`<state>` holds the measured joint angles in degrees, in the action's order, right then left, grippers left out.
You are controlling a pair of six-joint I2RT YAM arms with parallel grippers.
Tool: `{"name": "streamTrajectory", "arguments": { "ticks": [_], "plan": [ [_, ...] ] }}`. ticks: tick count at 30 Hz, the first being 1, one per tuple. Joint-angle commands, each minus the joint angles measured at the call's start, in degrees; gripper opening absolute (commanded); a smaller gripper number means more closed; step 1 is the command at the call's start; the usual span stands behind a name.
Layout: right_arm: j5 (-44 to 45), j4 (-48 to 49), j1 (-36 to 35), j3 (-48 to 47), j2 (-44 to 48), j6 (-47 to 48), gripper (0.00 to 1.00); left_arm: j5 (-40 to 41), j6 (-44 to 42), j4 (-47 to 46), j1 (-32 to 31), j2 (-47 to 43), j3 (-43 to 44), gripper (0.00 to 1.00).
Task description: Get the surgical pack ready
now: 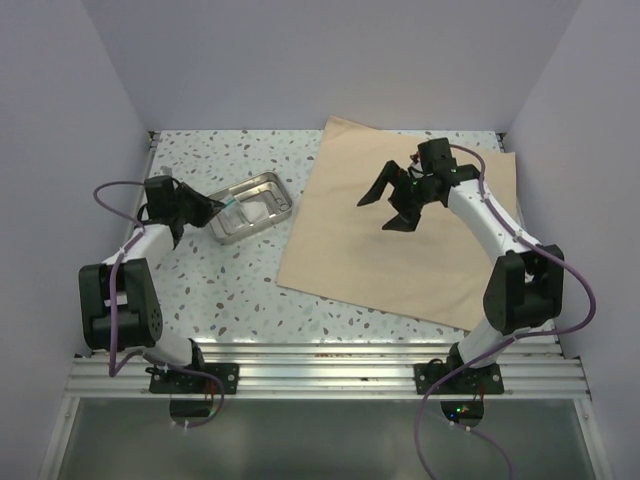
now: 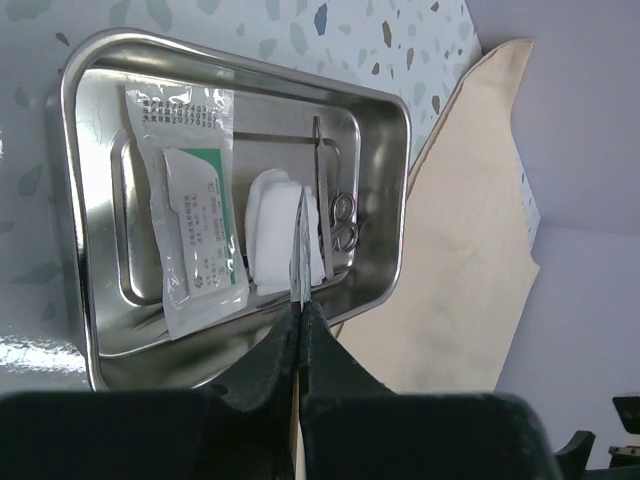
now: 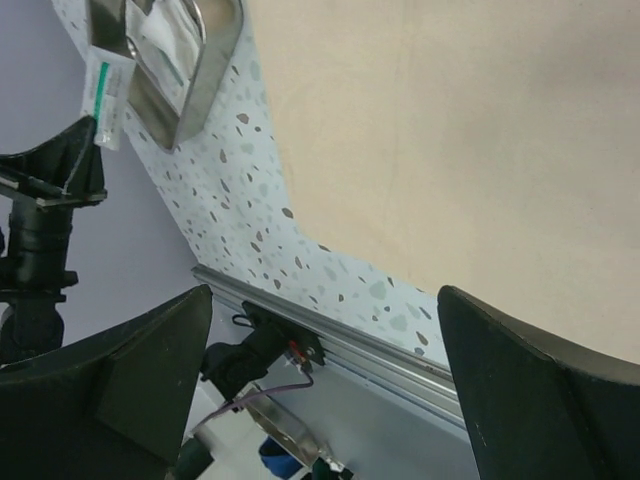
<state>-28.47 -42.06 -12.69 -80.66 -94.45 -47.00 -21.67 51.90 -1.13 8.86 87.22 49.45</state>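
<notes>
The tan wrap sheet (image 1: 350, 260) lies flat and unfolded on the right half of the speckled bench (image 1: 220, 290), turned a little askew. Its far corner reaches almost to the back wall and its right corner comes close to the side wall. Its near edge runs slantwise, stopping just short of the aluminium rail (image 1: 320, 365).

The sheet's left edge passes just beside the right end of the shiny metal tray (image 1: 238, 225); whether they touch cannot be told. Bare bench lies in front of the tray and to its near left.

In the tray lie white gauze squares (image 2: 275, 235), a flat sealed packet (image 2: 195, 220) with green print, and a ring-handled metal instrument (image 2: 335, 215).

The left end effector (image 2: 300, 320) sits at the tray's left end, fingers pressed together on a thin green-striped pouch (image 3: 105, 90), which the left wrist view shows edge-on. The right end effector (image 1: 372, 215) hovers above the middle of the sheet, spread wide and holding nothing.
</notes>
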Motion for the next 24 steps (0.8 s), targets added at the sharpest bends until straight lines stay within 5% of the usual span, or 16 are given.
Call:
{"name": "streamTrajectory", "arguments": {
  "ticks": [1, 14, 21, 24],
  "plan": [
    [-1.15, -1.97, 0.21, 2.09, 1.29, 3.59, 0.99, 2.51, 4.61, -5.9, 1.24, -0.47, -1.63, 0.0],
    [-2.21, -1.88, 0.29, 3.85, 0.94, 6.04, 0.99, 4.97, 10.68, -12.59, 1.51, 5.94, -1.03, 0.0],
    [-1.77, -1.09, 0.29, 3.23, -0.38, 7.01, 0.99, 1.37, 9.45, -10.48, 0.55, 4.19, -3.57, 0.52],
    [-1.59, -0.56, 0.3, 3.32, -0.9, 7.8, 0.99, 0.23, 5.77, -5.84, 0.1, 1.82, -5.06, 0.57]
  ]
}}
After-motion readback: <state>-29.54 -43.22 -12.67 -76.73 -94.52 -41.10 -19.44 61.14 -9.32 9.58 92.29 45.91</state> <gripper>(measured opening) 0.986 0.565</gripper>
